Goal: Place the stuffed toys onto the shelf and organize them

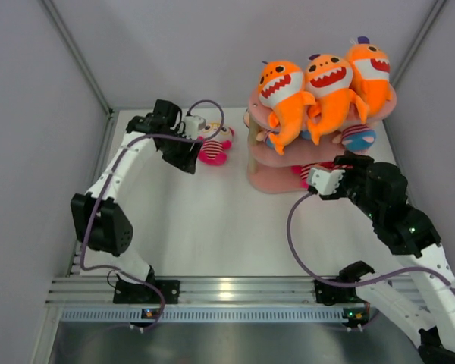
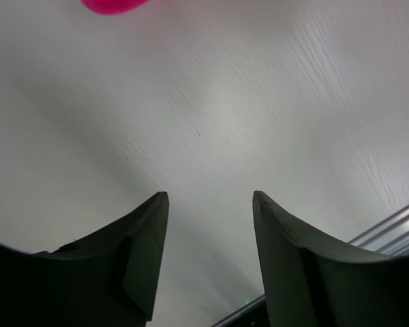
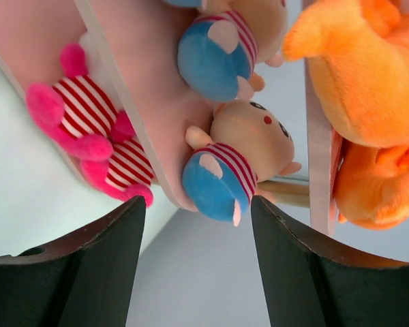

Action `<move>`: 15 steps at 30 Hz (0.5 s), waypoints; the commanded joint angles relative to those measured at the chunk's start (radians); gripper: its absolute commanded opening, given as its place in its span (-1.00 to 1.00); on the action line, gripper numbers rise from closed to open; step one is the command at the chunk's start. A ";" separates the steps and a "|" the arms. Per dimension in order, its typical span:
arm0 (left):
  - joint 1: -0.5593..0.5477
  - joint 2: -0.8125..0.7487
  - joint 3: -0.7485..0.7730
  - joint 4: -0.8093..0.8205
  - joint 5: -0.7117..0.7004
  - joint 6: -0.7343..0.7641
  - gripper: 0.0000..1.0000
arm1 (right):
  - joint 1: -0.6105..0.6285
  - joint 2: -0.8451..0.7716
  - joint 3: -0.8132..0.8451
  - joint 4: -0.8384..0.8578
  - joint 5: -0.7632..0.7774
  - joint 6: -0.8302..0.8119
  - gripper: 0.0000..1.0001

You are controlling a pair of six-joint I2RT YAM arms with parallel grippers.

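left gripper point(image 2: 210, 197): fingers spread apart, nothing held; mostly bare table point(image 1: 212, 220) is seen past them, with just a sliver of pink at the top edge of the wrist view

right gripper point(image 3: 198, 201): fingers apart too, empty, parked right up against the front of the shelf point(image 1: 267, 182)

loose doll point(image 1: 214, 144): pink-striped, lying on the table just beside the left gripper, well apart from the shelf

risk 1: a grab could easily be missed, since the loose doll isn't lined up between the left fingers; only table would get pinched, or the doll shoved away

risk 2: the top board is packed with shark plushes point(image 1: 330, 80) hanging over its edge, so one could get knocked off if the shelf is bumped by the right arm

risk 3: the dolls on the lower boards could be pushed out by a careless nudge from the right gripper

count, sharks: three, all on the top board

count, blue-outfit dolls point(image 3: 221, 167): three, on the middle board

count, shelved striped dolls point(image 3: 88, 109): at least one on the bottom board; one or two can't be told

count, left to shelve: one, probably
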 commanded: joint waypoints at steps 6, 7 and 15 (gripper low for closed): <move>-0.018 0.291 0.181 0.322 -0.241 -0.278 0.29 | 0.012 -0.166 -0.071 0.088 -0.148 0.176 0.32; -0.017 0.323 0.207 0.334 -0.247 -0.288 0.31 | 0.011 -0.163 -0.066 0.079 -0.147 0.176 0.32; -0.017 0.555 0.371 0.340 -0.176 -0.331 0.33 | 0.011 -0.180 -0.083 0.087 -0.139 0.190 0.32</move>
